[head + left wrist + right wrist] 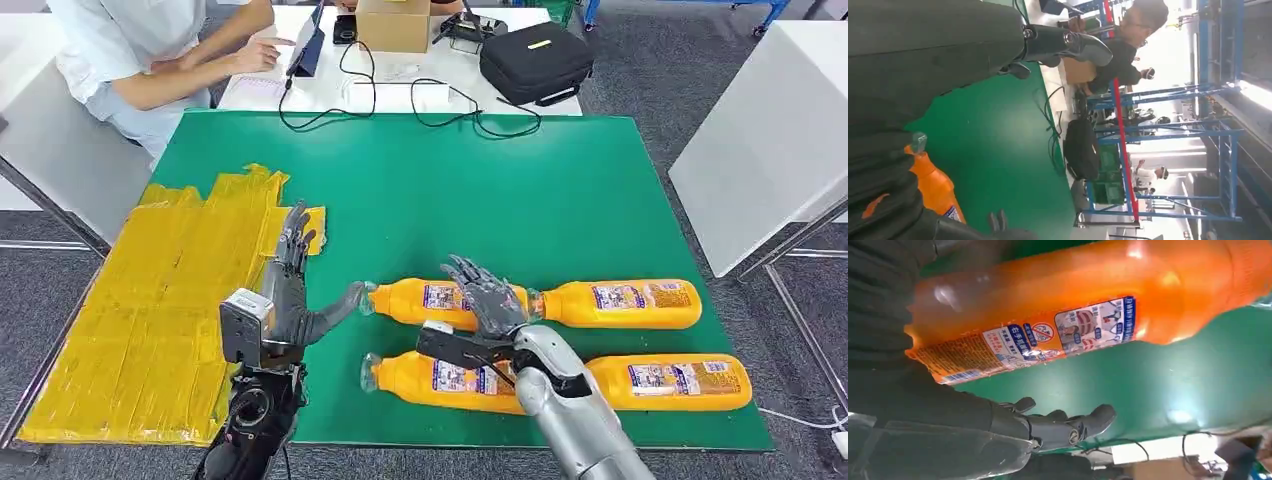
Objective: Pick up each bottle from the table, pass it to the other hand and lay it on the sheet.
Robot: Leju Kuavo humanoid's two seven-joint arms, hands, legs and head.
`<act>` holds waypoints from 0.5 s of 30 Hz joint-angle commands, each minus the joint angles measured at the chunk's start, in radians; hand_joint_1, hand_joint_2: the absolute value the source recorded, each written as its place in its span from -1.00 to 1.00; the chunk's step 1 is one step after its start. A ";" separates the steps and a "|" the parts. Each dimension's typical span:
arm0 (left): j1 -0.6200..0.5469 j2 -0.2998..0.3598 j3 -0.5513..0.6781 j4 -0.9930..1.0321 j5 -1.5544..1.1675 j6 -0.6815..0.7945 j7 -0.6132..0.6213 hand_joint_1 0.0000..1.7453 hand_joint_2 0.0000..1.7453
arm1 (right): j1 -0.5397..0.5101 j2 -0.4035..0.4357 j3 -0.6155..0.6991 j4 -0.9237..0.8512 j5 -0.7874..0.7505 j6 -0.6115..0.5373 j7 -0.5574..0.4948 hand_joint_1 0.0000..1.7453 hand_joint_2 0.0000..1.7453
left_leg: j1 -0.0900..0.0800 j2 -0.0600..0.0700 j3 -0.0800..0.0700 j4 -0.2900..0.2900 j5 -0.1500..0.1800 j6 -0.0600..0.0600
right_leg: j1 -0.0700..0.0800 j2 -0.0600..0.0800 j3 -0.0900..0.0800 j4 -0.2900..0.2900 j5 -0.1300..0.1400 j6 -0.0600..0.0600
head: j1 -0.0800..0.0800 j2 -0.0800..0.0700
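Here we see four orange bottles lying on their sides on the green table (560, 190), two rows of two; the far-left bottle (445, 302) lies under the right hand (490, 297), whose fingers are spread over its body, though we cannot tell whether they grip it; the left hand (290, 290) is held upright with fingers apart and holds nothing, its thumb reaching toward that bottle's cap; beside it lies the yellow sheet (140, 310); a person (150, 55) sits at the far white table (400, 80).
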 commanded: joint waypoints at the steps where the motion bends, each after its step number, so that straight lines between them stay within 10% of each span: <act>1: -0.011 0.006 0.015 0.029 0.001 -0.001 0.006 -1.00 1.00 | -0.084 0.006 0.056 0.158 0.035 -0.008 0.053 -1.00 1.00 | -0.001 0.002 0.006 -0.001 -0.002 0.001 | 0.000 0.000 0.005 -0.001 -0.001 -0.002 | 0.000 0.000; 15: -0.008 -0.008 0.013 0.028 -0.005 0.007 0.041 -1.00 1.00 | -0.194 0.052 0.010 0.429 0.120 0.022 0.264 -1.00 1.00 | 0.000 0.000 0.004 -0.001 0.000 0.001 | 0.000 -0.001 0.004 -0.001 -0.001 -0.001 | 0.000 0.000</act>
